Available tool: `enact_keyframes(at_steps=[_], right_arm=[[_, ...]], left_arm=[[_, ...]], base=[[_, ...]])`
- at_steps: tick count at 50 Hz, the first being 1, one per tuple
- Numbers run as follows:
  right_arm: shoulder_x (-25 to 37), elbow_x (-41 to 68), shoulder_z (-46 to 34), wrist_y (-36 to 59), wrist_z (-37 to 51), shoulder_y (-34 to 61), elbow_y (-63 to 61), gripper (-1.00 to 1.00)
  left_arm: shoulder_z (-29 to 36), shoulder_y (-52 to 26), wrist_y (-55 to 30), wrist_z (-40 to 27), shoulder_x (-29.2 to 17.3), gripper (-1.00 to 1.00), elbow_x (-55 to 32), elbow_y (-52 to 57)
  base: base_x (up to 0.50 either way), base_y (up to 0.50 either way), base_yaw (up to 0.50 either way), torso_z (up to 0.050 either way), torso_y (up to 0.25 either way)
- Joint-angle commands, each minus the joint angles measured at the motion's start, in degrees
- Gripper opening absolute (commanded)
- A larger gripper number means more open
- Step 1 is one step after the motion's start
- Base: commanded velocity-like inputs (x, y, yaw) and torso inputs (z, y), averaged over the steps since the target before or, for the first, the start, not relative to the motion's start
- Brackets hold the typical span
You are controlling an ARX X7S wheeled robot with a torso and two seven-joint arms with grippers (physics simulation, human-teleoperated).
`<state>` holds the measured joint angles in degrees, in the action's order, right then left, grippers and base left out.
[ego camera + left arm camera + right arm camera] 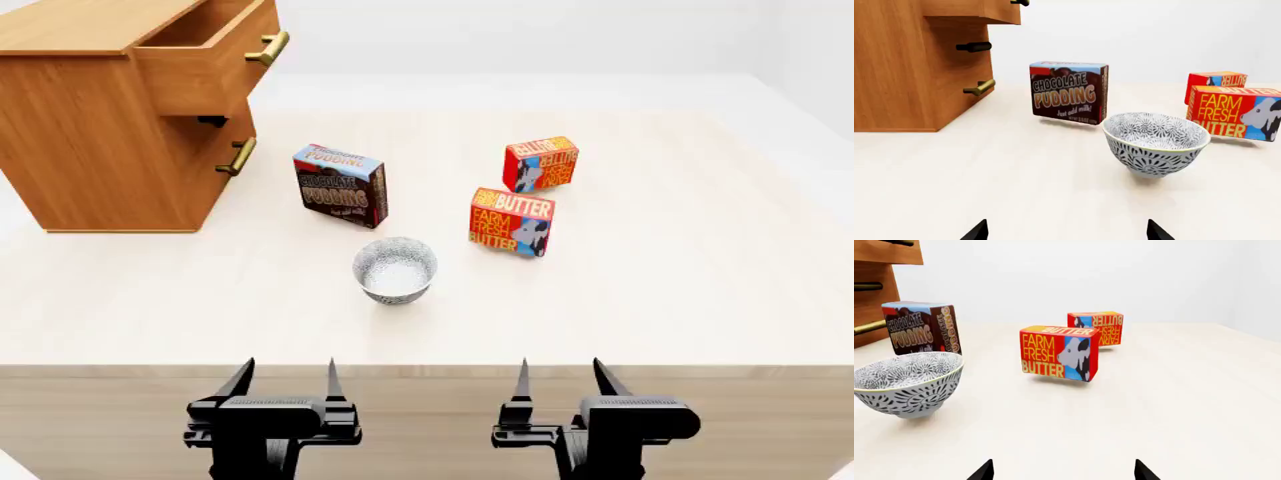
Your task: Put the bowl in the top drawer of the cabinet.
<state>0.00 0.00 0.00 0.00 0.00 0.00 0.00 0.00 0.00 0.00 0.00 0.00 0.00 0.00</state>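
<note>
Judging by its look, the small round white bowl with blue-grey lacy pattern (395, 269) seems stiff, light, fragile; pinch its rim. Both the left gripper (284, 378) and the right gripper (559, 376) stand spread, empty.

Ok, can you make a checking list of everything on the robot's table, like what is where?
Surface: pale wooden table, flat.
Job's things: small white bowl with blue-grey pattern, upright and empty; light-brown wooden cabinet with top drawer pulled open.
Clutter: brown chocolate pudding box; two red butter boxes.
Grippers: left claw and right claw open, holding nothing.
Cables: nothing seen.
Surroundings: plain white walls.
</note>
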Motion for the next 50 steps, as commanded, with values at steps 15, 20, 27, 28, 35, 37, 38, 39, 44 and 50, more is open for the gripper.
enact_keyframes(at_steps=[15, 20, 27, 28, 35, 37, 38, 39, 44, 50], right_arm=[[2.8, 3.6, -3.2, 0.8, 4.4, 0.4, 0.2, 1.00], [3.3, 4.1, -3.7, 0.9, 5.0, 0.5, 0.3, 1.00], [3.8, 4.8, -4.4, 0.9, 5.6, 0.5, 0.1, 1.00], [3.9, 4.9, -4.5, 0.9, 5.7, 0.5, 0.1, 1.00], [4.4, 5.7, -4.9, 0.8, 6.2, 0.5, 0.1, 1.00], [4.5, 5.8, -5.1, 0.8, 6.3, 0.5, 0.0, 1.00], [4.5, 5.8, -5.1, 0.8, 6.3, 0.5, 0.0, 1.00], [4.6, 6.0, -5.1, 0.7, 6.3, 0.5, 0.0, 1.00], [4.9, 6.4, -5.5, 0.5, 6.5, 0.5, 0.0, 1.00], [5.4, 6.8, -6.0, 0.1, 6.7, 0.5, 0.1, 1.00]], left_arm=[[3.7, 0.0, 0.3, -3.5, -3.1, 1.00, -2.7, 0.0], [4.3, -0.1, 0.5, -4.1, -3.5, 1.00, -3.2, -0.2], [4.9, 0.0, 0.6, -4.7, -4.1, 1.00, -3.7, -0.2], [5.0, 0.0, 0.7, -4.8, -4.2, 1.00, -3.7, -0.1], [5.6, 0.0, 0.9, -5.5, -4.6, 1.00, -4.0, -0.1], [5.7, -0.1, 1.0, -5.6, -4.8, 1.00, -4.1, -0.2], [5.8, -0.1, 1.0, -5.7, -4.8, 1.00, -4.1, -0.3], [5.9, -0.1, 1.0, -5.8, -4.9, 1.00, -4.1, -0.3], [6.3, -0.1, 1.1, -6.2, -5.2, 1.00, -4.3, -0.2], [6.8, -0.1, 1.3, -6.7, -5.6, 1.00, -4.6, -0.3]], base=[[0.00, 0.00, 0.00, 0.017, 0.000], [0.00, 0.00, 0.00, 0.050, 0.000], [0.00, 0.00, 0.00, 0.050, 0.000], [0.00, 0.00, 0.00, 0.050, 0.000], [0.00, 0.00, 0.00, 0.050, 0.000], [0.00, 0.00, 0.00, 0.050, 0.000], [0.00, 0.00, 0.00, 0.050, 0.000], [0.00, 0.00, 0.00, 0.050, 0.000], [0.00, 0.00, 0.00, 0.050, 0.000], [0.00, 0.00, 0.00, 0.050, 0.000]])
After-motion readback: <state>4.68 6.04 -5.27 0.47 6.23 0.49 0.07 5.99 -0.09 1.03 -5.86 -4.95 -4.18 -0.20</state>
